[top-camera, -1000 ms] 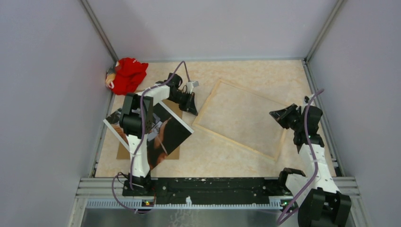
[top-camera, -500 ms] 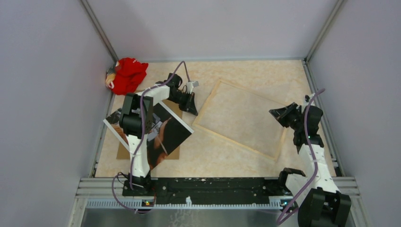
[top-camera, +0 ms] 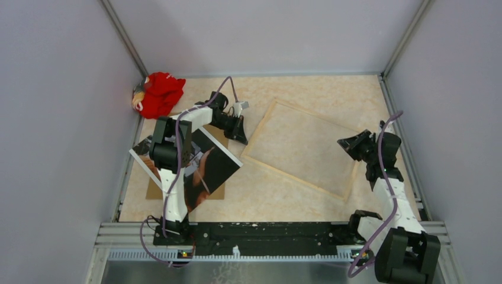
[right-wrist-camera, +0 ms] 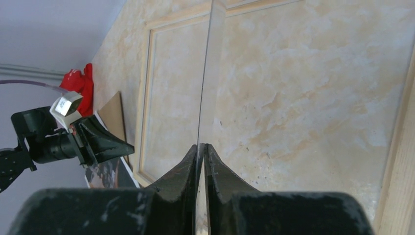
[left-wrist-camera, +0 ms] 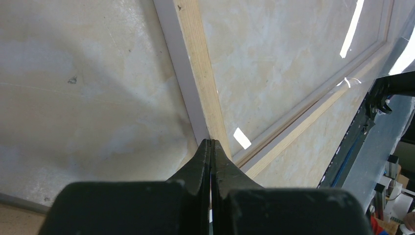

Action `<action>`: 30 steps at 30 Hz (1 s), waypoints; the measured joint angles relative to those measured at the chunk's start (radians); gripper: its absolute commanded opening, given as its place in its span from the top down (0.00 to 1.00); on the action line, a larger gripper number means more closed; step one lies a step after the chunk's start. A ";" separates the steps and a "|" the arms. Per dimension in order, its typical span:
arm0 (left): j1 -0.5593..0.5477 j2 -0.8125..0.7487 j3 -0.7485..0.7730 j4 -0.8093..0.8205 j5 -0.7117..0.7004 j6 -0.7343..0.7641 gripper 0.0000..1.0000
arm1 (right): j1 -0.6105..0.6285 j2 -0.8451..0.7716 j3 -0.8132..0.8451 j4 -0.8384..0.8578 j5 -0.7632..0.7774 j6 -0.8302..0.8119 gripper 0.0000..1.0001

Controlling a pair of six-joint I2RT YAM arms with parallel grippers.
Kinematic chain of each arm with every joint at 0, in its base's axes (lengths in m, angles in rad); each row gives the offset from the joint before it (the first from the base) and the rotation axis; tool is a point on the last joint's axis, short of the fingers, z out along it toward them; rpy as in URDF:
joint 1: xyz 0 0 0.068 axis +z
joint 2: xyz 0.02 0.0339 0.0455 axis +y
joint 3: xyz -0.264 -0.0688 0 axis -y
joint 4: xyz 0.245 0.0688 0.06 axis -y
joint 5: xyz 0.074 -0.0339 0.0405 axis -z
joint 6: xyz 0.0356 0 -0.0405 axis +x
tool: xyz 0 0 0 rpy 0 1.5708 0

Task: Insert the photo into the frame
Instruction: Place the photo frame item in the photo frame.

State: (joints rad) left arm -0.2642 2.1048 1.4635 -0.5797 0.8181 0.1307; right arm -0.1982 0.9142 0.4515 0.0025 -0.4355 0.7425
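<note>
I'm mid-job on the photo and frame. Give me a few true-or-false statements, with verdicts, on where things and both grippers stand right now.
1. The photo sits inside the frame. False: the photo lies on the brown backing board, left of the frame.
2. The left gripper is shut, with its tips at the frame's left edge. True.
3. A red soft item lies in the far-left corner. True.
4. The right gripper hangs over the photo. False: it is at the frame's right edge, far from the photo.
5. The photo lies white back up. False: its dark image faces up.
</note>
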 measured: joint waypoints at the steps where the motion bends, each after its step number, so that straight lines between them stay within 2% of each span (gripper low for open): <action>1: 0.000 0.000 0.000 0.000 0.000 0.000 1.00 | 0.004 0.001 0.000 -0.003 0.011 -0.009 0.75; 5: 0.000 0.000 0.000 0.000 0.000 0.000 1.00 | 0.034 0.025 0.003 -0.037 0.064 -0.046 0.41; 9: 0.000 0.000 0.000 0.000 0.000 0.000 1.00 | 0.060 0.058 0.018 -0.107 0.124 -0.089 0.24; 16: 0.000 0.000 0.000 0.000 0.000 0.000 1.00 | 0.090 0.106 0.090 -0.201 0.224 -0.141 0.14; 30: 0.000 0.000 0.000 0.000 0.000 0.000 1.00 | 0.117 0.192 0.128 -0.306 0.361 -0.186 0.10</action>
State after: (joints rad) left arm -0.2646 2.1048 1.4635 -0.5797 0.8185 0.1307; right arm -0.0807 1.1065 0.5797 -0.3031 -0.0742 0.5564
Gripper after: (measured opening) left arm 0.005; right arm 0.895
